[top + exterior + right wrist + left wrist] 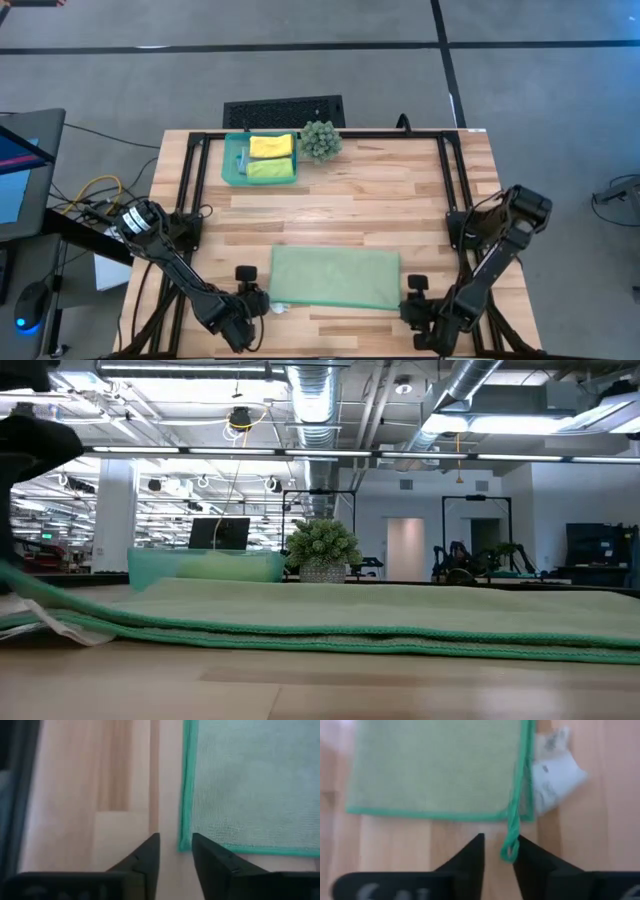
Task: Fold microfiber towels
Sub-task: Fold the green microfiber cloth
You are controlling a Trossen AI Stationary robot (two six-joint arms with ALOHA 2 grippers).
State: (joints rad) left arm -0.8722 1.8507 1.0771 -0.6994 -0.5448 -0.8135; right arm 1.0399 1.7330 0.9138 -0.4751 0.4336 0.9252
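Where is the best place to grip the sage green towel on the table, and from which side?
Probably at the two near corners of the sage towel. It lies flat, folded to a rectangle, so only its edges give a hold. The left end effector and right end effector each sit open at a corner, coming from the towel's left and right ends.

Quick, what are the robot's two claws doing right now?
Left gripper: jaws open, at the sage green towel's corner loop.
Right gripper: jaws open, holding nothing.
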